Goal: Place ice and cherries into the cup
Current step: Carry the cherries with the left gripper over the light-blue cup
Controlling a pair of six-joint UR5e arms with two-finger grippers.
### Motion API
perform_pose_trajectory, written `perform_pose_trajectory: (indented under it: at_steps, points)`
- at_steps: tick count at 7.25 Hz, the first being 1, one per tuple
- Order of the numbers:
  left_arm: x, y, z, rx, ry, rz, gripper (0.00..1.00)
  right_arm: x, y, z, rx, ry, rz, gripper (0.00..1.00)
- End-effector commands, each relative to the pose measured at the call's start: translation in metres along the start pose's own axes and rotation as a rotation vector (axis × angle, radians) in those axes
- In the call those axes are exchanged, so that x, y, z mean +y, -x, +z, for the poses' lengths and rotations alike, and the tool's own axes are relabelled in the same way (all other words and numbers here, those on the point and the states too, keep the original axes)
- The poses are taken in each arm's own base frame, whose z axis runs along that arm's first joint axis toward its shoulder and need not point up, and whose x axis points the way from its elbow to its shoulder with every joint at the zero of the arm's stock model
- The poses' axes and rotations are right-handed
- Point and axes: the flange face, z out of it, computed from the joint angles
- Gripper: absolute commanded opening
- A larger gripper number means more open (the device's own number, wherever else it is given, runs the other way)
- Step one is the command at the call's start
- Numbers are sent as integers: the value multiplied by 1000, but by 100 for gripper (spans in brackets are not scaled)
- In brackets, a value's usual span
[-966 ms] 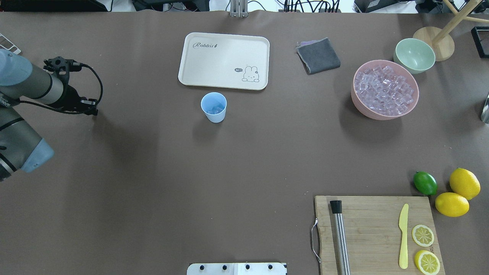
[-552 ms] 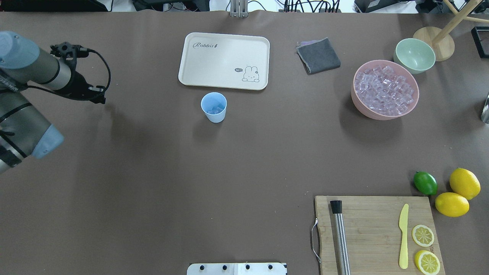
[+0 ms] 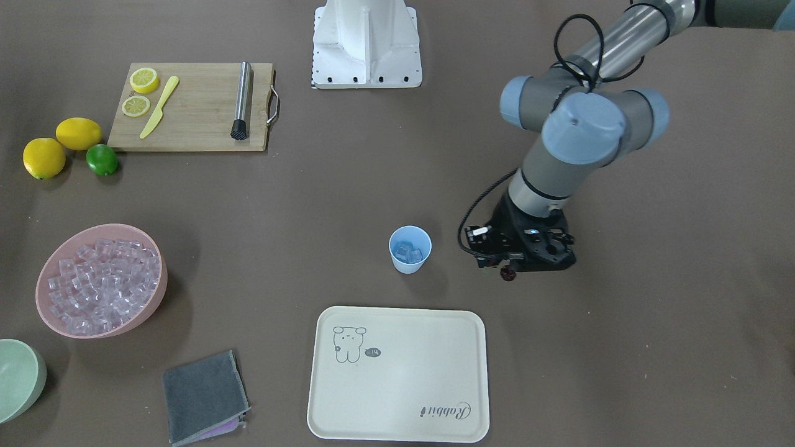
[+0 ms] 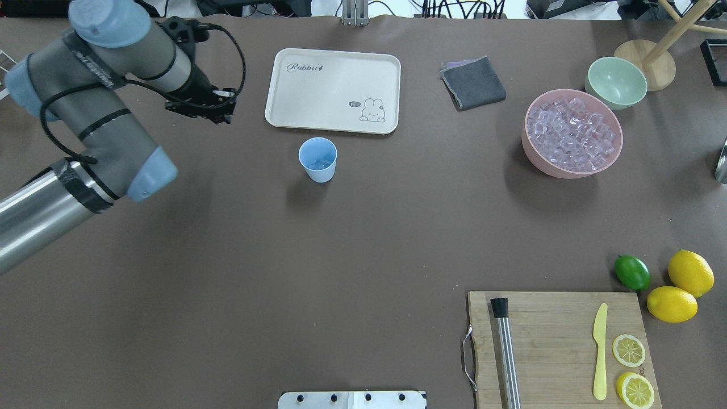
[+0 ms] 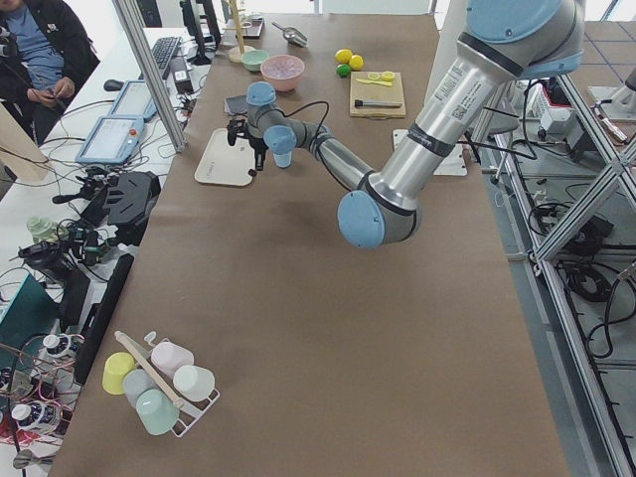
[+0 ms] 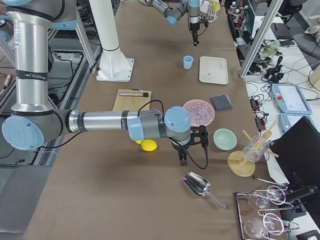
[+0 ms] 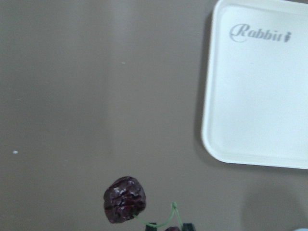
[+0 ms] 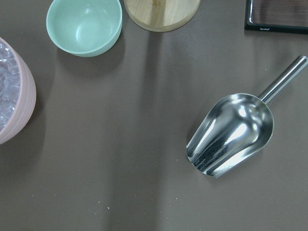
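the left gripper [image 3: 514, 266] hangs above the brown table cover, off to the side of the light-blue cup [image 3: 408, 266] and clear of its rim. its fingers are closed around one of the cherries [image 7: 124, 199], and the other dark, wrinkled cherry dangles below them over bare table. the held cherry is cut off at the lower edge of the left wrist view. the cherries are outside the cup, near the side edge of the cream rabbit tray [image 4: 332, 91].

the cup stands upright just in front of that tray without touching it. a few pieces of clear ice [image 3: 408, 251] lie at the bottom of the cup, well below the rim.

far across the table, the pink bowl [image 4: 559, 170] holds a heap of the same ice cubes [image 4: 571, 133], piled nearly to its rim. the pale green bowl [image 4: 616, 82] sits just beside it.

the right gripper [image 6: 183, 161] points down at the table near the pale green bowl. i cannot tell whether its fingers are spread or closed. a metal scoop [image 8: 231, 134] lies on its side close by, its hollow facing up.
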Motion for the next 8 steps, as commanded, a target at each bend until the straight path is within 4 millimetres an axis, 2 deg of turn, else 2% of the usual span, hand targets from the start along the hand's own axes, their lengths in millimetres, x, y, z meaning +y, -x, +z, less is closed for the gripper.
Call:
perform_pose_trajectory:
  at_steps: [1, 2, 5, 6, 7, 8]
  points:
    - [50, -67, 3, 49, -5, -73, 0, -2, 1, 0, -3, 1, 0, 99]
    - [69, -82, 12, 51, -1, -75, 0, -1, 1, 0, -6, 2, 1, 99]
    - [74, -87, 12, 57, -1, -68, 0, 6, -4, 4, -7, 9, 12, 99]
    - [73, -87, 11, 57, -3, -70, 45, 6, -5, 4, -7, 10, 14, 99]
    - [72, -85, 12, 54, -4, -72, 97, 7, -5, 5, -9, 12, 14, 99]
    - [69, -84, 9, 57, -7, -70, 98, 10, -5, 4, -8, 11, 15, 99]
